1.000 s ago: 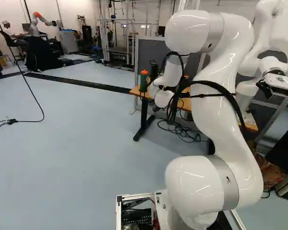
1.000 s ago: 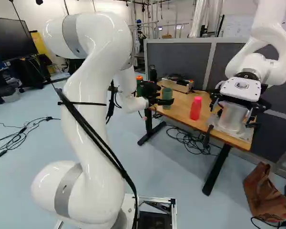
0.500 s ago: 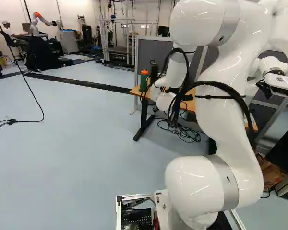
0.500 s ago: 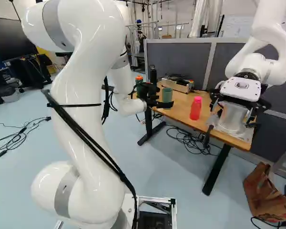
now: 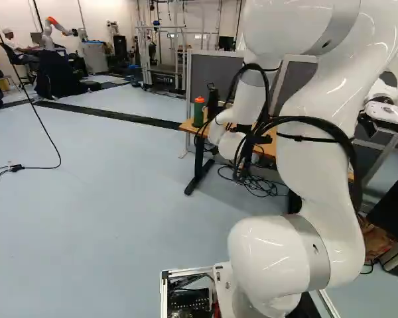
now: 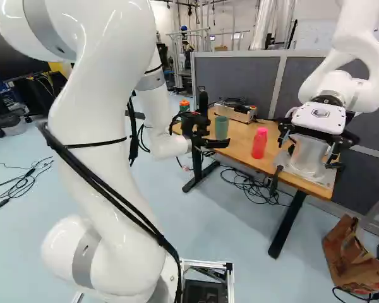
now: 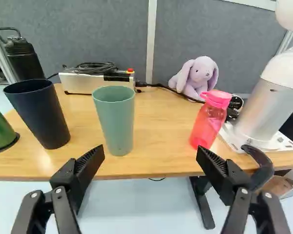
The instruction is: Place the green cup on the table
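My arm [image 6: 126, 126] fills much of both base views; in the left one it hides the middle of the tabletop, which the right base view lays bare. Behind the table runs a grey partition [image 6: 240, 76]. Another robot [image 6: 354, 82] shows at the right of the right base view, above the table's end. The wooden table [image 7: 161, 146] carries all the cups and bottles. Beside it on the floor, the right base view gives a brown bag [image 6: 350, 252]; its contents I can't make out.

The gripper [image 6: 217, 134] is small and cluttered in that view, perhaps just short of the near table edge. The wrist view is plainer: the gripper [image 7: 150, 152] is open, its two fingers wide apart with nothing held.

On the table stands a metal box [image 7: 78, 84] with a coiled cable [image 7: 93, 68] on top. Only the wrist view shows the plush rabbit [image 7: 196, 77], against the partition. A black bottle [image 7: 24, 58] and a green bottle [image 5: 199, 114] stand past the dark cup [image 7: 40, 114].

The green cup [image 7: 115, 122] is upright on the table, ahead of the fingers, between dark cup and pink bottle [image 7: 209, 122]. Inside its mouth only pale wall shows; the bottom is hidden.
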Available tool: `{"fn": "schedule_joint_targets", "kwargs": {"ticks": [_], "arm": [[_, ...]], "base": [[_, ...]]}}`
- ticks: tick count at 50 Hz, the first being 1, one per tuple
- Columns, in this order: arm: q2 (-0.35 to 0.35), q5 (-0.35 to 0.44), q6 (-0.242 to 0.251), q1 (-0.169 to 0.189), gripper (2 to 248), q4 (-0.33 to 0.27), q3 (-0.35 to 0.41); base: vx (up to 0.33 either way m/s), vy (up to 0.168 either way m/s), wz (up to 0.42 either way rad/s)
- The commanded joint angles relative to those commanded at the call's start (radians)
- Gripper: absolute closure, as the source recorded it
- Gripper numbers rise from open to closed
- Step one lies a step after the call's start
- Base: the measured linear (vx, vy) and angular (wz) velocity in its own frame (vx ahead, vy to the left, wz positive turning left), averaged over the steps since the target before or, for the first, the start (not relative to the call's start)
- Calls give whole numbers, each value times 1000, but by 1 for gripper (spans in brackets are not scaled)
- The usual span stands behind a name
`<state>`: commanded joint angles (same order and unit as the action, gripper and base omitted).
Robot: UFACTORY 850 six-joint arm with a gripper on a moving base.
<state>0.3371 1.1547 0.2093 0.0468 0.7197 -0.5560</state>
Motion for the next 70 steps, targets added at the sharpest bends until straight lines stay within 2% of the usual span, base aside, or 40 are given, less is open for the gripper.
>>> {"fn": "schedule_joint_targets", "kwargs": {"ticks": [8, 36, 54, 70], "arm": [[-27, 0, 0, -2, 3, 0, 35], [-60, -16, -12, -5, 3, -40, 59], [-119, -44, -33, -9, 3, -112, 102], [-197, -81, -60, -15, 3, -208, 160]], "base": [[0, 0, 0], [0, 0, 0], [0, 0, 0], [0, 0, 0]]}}
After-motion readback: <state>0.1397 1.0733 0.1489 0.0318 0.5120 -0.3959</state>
